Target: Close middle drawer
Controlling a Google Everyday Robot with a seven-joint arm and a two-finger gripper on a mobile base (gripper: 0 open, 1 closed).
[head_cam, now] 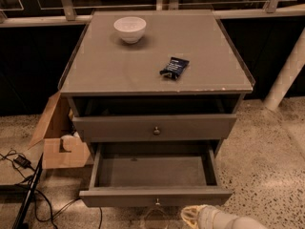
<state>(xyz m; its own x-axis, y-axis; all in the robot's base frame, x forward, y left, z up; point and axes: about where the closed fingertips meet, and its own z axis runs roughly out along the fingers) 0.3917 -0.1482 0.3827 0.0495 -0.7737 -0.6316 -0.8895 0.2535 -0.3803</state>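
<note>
The middle drawer is pulled far out of the grey cabinet. Its empty shallow box shows from above, and its small round knob sits at the centre of the flat front. The top drawer front above it stands slightly out, with a dark gap behind it. The lowest drawer is the open one. My gripper is at the bottom edge of the view, just in front of the middle drawer's front and right of its knob, on a white arm.
A white bowl and a dark snack packet lie on the cabinet top. An open cardboard box stands left of the cabinet, with black cables on the floor. A white post leans at the right.
</note>
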